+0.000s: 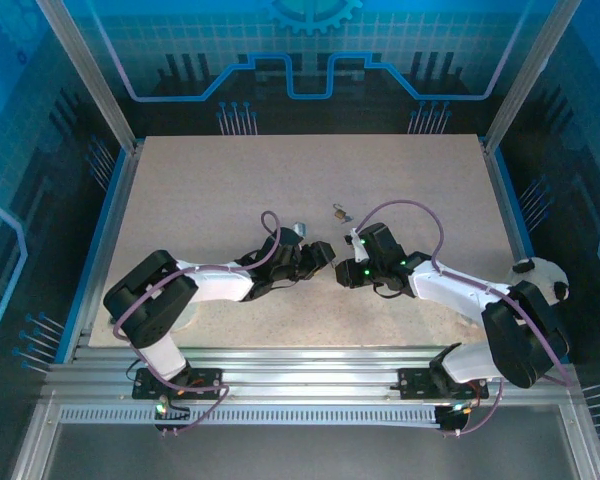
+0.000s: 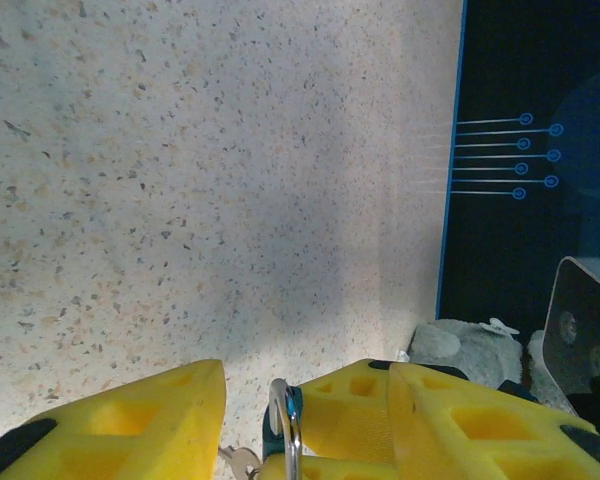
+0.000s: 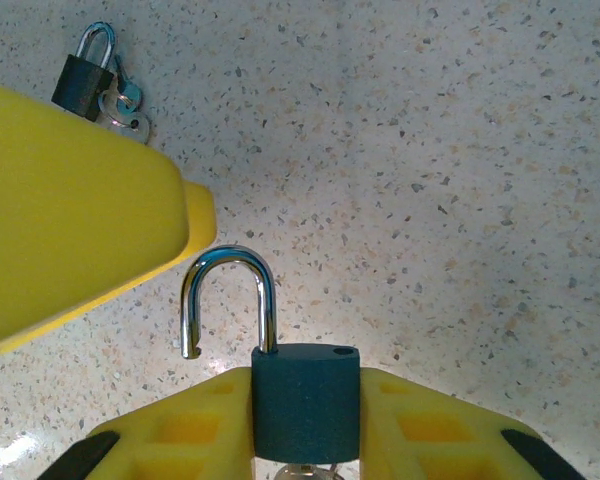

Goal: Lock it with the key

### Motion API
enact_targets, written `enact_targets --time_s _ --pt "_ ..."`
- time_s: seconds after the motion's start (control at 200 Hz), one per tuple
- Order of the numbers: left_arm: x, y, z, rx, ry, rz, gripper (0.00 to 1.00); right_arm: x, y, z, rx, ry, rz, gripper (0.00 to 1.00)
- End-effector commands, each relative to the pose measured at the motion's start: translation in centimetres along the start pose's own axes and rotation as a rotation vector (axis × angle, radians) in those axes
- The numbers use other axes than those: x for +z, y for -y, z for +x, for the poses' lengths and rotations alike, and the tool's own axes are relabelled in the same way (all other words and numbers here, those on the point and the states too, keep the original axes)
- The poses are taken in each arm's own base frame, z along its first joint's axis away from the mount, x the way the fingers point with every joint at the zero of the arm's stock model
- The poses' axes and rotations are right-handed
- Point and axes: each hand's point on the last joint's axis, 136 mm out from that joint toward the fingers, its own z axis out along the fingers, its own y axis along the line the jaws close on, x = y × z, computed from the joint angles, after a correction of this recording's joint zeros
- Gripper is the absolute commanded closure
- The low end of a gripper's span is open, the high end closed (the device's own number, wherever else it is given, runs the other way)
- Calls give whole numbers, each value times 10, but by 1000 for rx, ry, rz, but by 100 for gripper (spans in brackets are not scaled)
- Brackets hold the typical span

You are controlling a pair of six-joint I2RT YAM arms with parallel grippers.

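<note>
My right gripper point(image 3: 305, 385) is shut on the body of a dark padlock point(image 3: 305, 400). Its chrome shackle point(image 3: 225, 300) stands open, the free end hanging clear of the body. A silvery key point(image 2: 240, 462) hangs below the lock. My left gripper point(image 2: 308, 372) is open, and its yellow fingers point(image 2: 110, 420) stand on either side of the padlock point(image 2: 285, 430) and the right gripper's finger point(image 2: 350, 400). One left finger point(image 3: 70, 240) shows beside the shackle. In the top view the two grippers point(image 1: 320, 253) point(image 1: 342, 268) meet at the table's middle.
A second small padlock point(image 3: 85, 80) with keys lies shut on the speckled table point(image 3: 460, 150). From above, two small metal items point(image 1: 340, 212) point(image 1: 300, 229) lie just beyond the grippers. A blue rim point(image 2: 450, 200) bounds the table.
</note>
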Motion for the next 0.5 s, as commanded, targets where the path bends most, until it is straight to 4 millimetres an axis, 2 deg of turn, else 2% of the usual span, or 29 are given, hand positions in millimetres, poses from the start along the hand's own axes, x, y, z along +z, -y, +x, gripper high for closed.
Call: enact_targets --time_s 0.0,0.49 --pt "6 13 4 1 -23 39 55 0 -9 3 -13 1 -35 74" --pt "10 10 7 -8 -38 42 66 -1 -9 3 -14 3 -35 74"
